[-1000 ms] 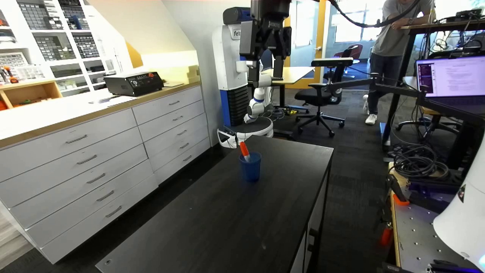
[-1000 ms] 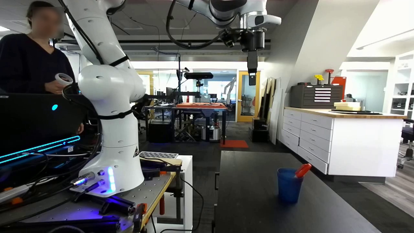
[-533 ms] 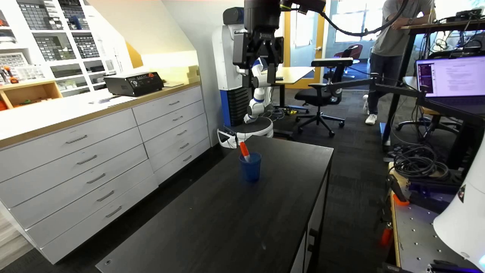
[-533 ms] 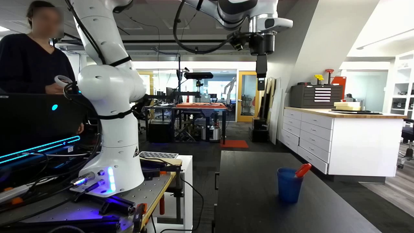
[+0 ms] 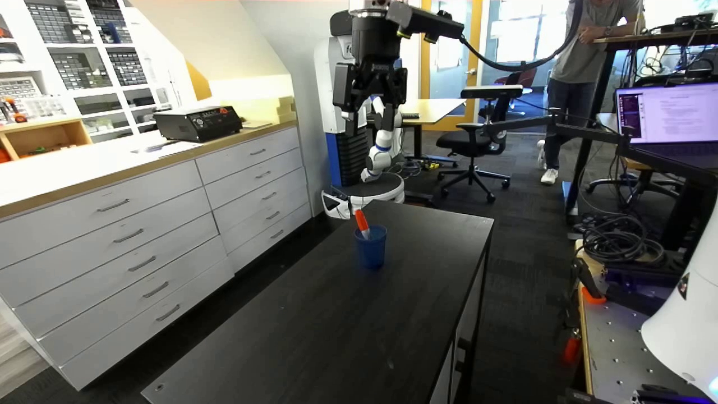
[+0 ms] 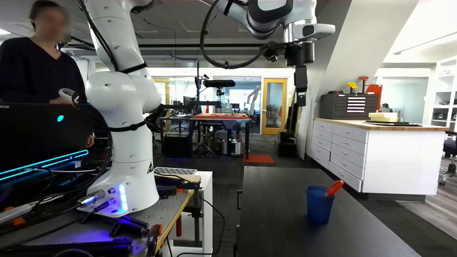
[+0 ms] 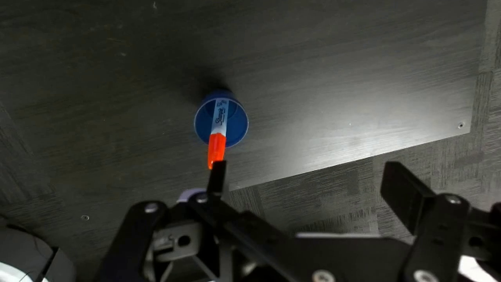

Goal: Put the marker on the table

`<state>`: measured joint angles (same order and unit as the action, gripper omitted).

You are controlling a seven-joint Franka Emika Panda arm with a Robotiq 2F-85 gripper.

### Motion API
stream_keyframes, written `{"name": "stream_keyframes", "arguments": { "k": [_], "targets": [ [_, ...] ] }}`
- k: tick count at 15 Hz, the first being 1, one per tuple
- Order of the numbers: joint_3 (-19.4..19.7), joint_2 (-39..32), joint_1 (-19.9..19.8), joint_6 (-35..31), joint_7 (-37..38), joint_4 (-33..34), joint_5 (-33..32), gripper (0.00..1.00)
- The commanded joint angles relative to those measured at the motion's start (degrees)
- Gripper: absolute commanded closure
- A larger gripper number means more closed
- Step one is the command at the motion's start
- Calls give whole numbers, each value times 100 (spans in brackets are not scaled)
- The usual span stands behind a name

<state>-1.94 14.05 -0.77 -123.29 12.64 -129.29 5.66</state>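
The marker (image 7: 217, 143), with a white body and orange-red cap, leans inside the small blue cup (image 7: 238, 125), cap end sticking out over the rim. Marker (image 5: 362, 223) (image 6: 334, 187) and cup (image 5: 371, 251) (image 6: 319, 207) also show in both exterior views. The cup stands upright on the black table (image 5: 336, 314), which also shows in the wrist view (image 7: 313, 78). My gripper (image 5: 367, 124) points down, open and empty, well above the table. In the wrist view the gripper (image 7: 303, 176) has its fingers wide apart; the left fingertip overlaps the end of the cap in the picture.
White drawer cabinets (image 5: 129, 241) with a light countertop stand along one side of the table. The robot's base (image 6: 125, 185) sits on a metal bench (image 6: 171, 214) across a floor gap. A white-and-blue mobile robot (image 5: 342, 112) stands beyond the table's far end.
My gripper has moved down and sideways, left in an exterior view and right in another, staying open. The marker and cup have not moved.
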Motion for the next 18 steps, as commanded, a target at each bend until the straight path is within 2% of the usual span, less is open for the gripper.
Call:
{"name": "stream_keyframes", "arguments": {
  "k": [1, 12, 18],
  "targets": [
    [34, -141, -41, -261, 11, 13, -150, 0],
    [50, -401, -11, -767, -82, -283, -391, 0],
    [41, -450, 15, -604, -43, -193, -336, 0]
  ]
}}
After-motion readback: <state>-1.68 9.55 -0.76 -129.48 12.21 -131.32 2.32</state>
